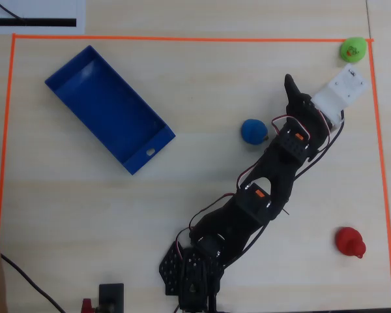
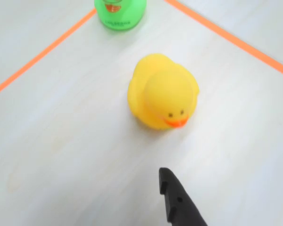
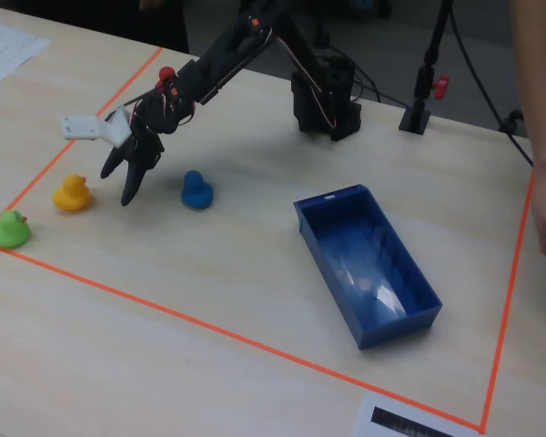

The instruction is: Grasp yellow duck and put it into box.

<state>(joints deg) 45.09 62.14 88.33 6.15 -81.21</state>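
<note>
Risk noted: gripper (image 3: pixel 127 177), jaws parted and empty, hangs just beside the yellow duck (image 3: pixel 71 193) near the green duck (image 3: pixel 9 229), so a skewed descent could nudge it away, far from the box (image 3: pixel 369 264).

Honestly nothing here is readable. The green duck (image 2: pixel 120 13) has some print on its front in the wrist view, but it's too blurred to make out. The white sheet (image 3: pixel 409 421) at the bench edge in the fixed view carries a black bar, with no legible letters.
</note>
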